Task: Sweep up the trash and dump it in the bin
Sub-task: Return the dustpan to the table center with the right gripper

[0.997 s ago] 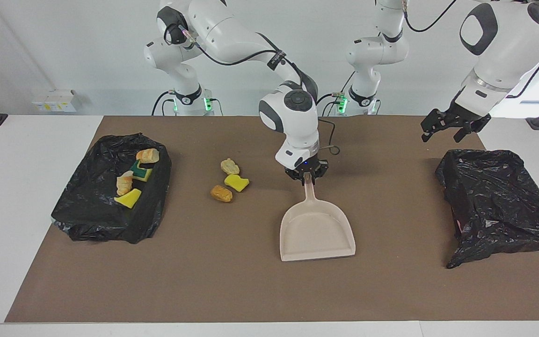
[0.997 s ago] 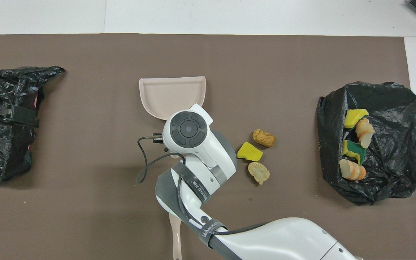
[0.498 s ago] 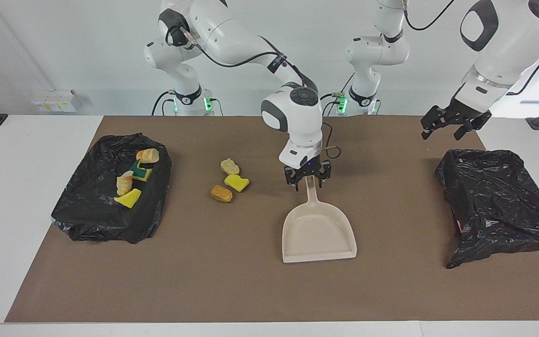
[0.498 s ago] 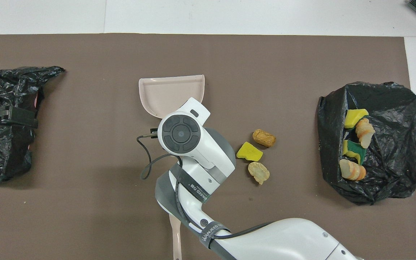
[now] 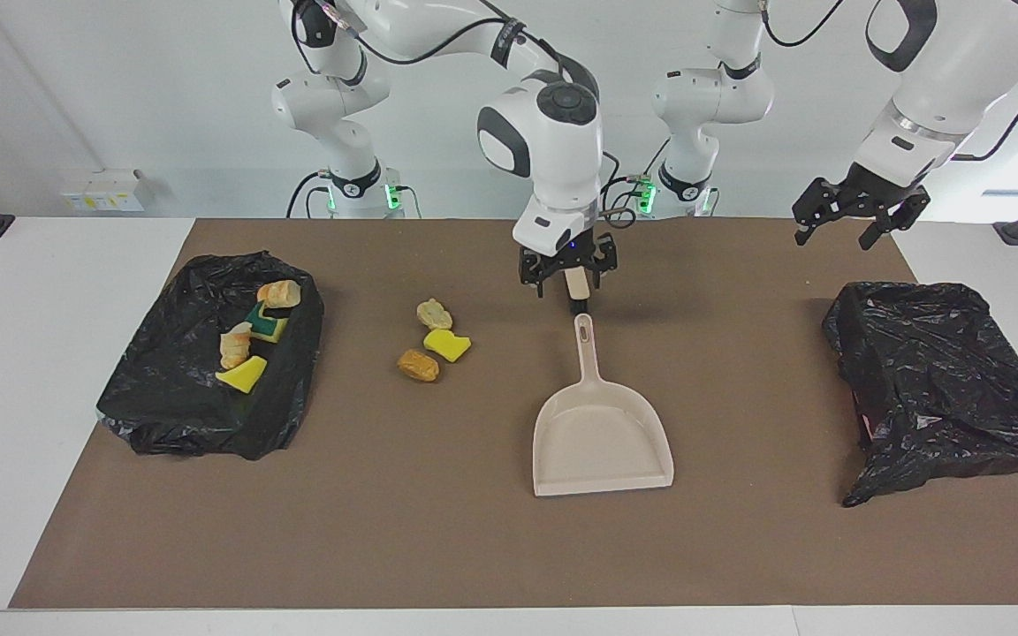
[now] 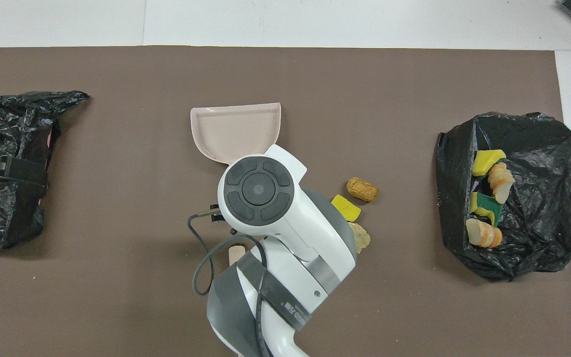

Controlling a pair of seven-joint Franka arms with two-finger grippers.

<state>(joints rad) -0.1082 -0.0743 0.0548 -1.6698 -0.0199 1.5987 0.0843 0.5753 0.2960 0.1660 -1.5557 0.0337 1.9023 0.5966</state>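
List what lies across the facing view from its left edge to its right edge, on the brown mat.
Black bag holding trash → three loose trash lumps → beige dustpan, with the open right gripper raised above its handle end → crumpled black bag, with the open left gripper above the mat beside it.

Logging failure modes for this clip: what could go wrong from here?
1. The dustpan lies unheld, the open right gripper raised clear of its handle; trash pushed at it may shove it along.
2. Three loose trash pieces sit beside the dustpan, not before its mouth, so sweeping could scatter them.
The left gripper waits, open.
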